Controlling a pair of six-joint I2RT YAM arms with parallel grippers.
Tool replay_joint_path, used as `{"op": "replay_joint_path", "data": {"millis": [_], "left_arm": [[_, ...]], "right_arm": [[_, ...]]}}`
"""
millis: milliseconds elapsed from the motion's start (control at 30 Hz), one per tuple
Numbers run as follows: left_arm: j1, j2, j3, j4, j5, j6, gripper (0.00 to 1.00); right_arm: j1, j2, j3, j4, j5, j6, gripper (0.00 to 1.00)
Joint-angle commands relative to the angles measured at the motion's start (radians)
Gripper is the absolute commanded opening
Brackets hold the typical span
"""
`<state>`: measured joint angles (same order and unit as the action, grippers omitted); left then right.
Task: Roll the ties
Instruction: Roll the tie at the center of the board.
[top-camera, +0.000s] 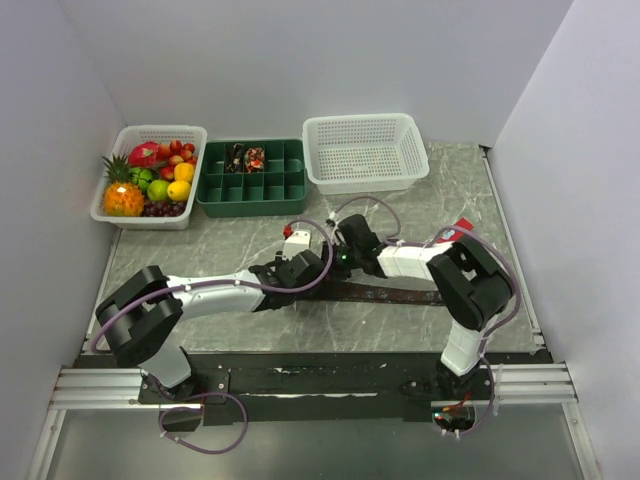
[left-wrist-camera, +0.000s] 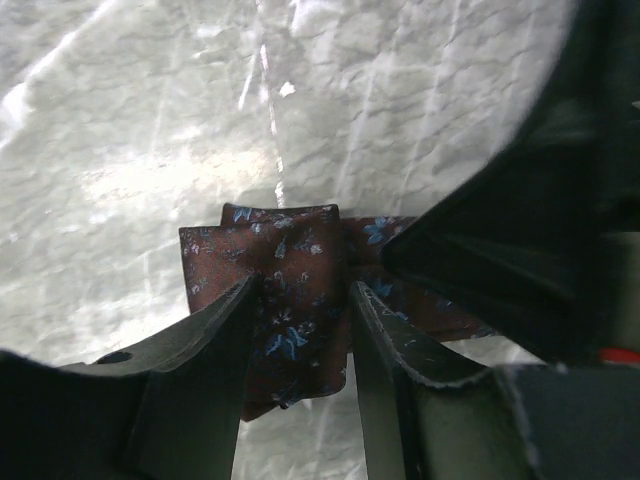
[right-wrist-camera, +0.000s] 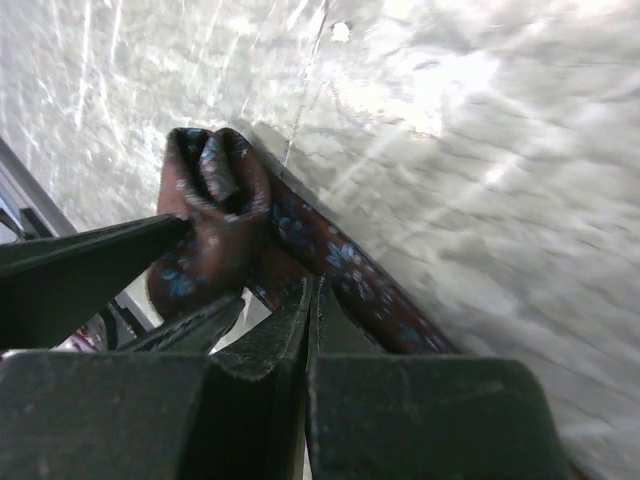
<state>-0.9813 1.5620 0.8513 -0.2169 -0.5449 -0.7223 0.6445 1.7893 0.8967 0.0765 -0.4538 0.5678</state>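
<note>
The dark brown, blue-flecked fabric necktie (top-camera: 390, 294) lies on the grey marbled table (top-camera: 200, 250), 1 end rolled. It looks soft, light and likely to unroll, so the roll's flanks are best pinched. The left gripper (left-wrist-camera: 300, 300) straddles the roll with its jaws apart. The right gripper (right-wrist-camera: 310, 298) is clenched.

Your top camera sits above and behind the arm bases and looks down and forward over the whole table (top-camera: 300, 325) from far off. Each wrist camera looks along its own gripper, the left gripper (left-wrist-camera: 300, 290) and the right gripper (right-wrist-camera: 308, 290), very near the tabletop. Both wrist views share the rolled end of the tie (left-wrist-camera: 285, 270), seen from opposite sides.
</note>
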Motion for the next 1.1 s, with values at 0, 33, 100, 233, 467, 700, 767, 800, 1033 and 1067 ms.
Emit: {"op": "replay_joint_path", "data": {"millis": [0, 33, 100, 233, 467, 700, 767, 800, 1033, 1067], "left_arm": [[0.013, -0.019, -0.021, 0.097, 0.062, -0.040, 0.47], [0.018, -0.019, -0.026, 0.106, 0.065, -0.042, 0.47], [0.024, -0.023, -0.041, 0.143, 0.085, -0.049, 0.47], [0.041, -0.045, -0.069, 0.198, 0.105, -0.069, 0.47], [0.059, -0.071, -0.130, 0.281, 0.134, -0.100, 0.47], [0.069, -0.066, -0.146, 0.307, 0.151, -0.111, 0.45], [0.070, -0.066, -0.144, 0.309, 0.154, -0.108, 0.45], [0.070, -0.066, -0.146, 0.309, 0.155, -0.106, 0.45], [0.072, -0.079, -0.158, 0.329, 0.169, -0.101, 0.44], [0.072, -0.080, -0.161, 0.332, 0.169, -0.103, 0.44]], "right_arm": [[-0.029, -0.111, -0.019, 0.048, -0.019, -0.016, 0.00], [-0.038, -0.126, -0.025, 0.051, -0.022, -0.017, 0.00], [-0.043, -0.137, -0.039, 0.075, -0.045, -0.016, 0.00], [-0.043, -0.136, -0.054, 0.146, -0.120, 0.004, 0.00], [-0.040, -0.038, 0.001, 0.149, -0.210, 0.004, 0.00], [-0.031, 0.028, 0.027, 0.149, -0.246, 0.009, 0.00], [-0.026, 0.036, 0.031, 0.157, -0.252, 0.010, 0.00], [-0.025, 0.038, 0.030, 0.158, -0.253, 0.012, 0.00], [-0.022, 0.024, 0.025, 0.189, -0.258, 0.023, 0.00], [-0.020, 0.022, 0.025, 0.190, -0.260, 0.021, 0.00]]}}
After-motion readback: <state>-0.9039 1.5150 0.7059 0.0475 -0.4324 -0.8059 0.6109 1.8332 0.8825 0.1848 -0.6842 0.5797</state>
